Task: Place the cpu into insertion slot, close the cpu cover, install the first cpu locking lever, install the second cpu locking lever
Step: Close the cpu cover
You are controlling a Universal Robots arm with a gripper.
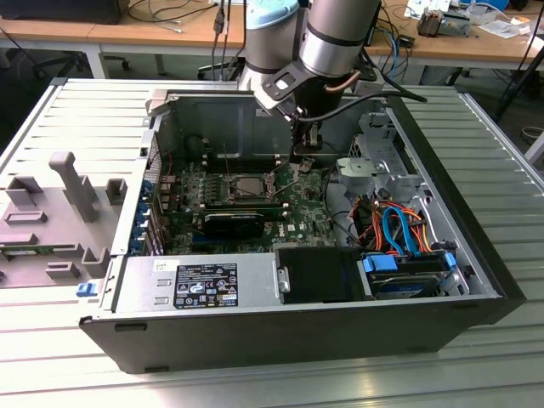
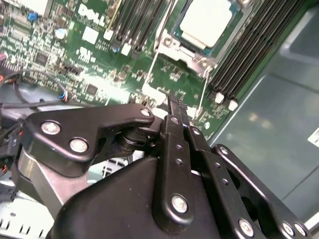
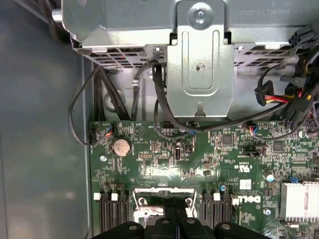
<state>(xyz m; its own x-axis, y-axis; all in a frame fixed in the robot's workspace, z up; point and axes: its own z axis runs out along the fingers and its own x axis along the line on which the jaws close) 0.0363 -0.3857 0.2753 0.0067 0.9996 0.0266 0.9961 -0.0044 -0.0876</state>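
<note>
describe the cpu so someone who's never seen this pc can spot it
Look inside the open computer case, at the green motherboard. Between rows of long black memory slots sits the cpu: the one flat square with a plain silver-grey metal top.

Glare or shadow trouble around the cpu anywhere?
Second wrist view: the cpu top shines pale, and glare washes out a patch of green board near the gripper. First wrist view: bright glints on the metal bracket. Exterior view: the case inside is dimmer than the table.
</note>
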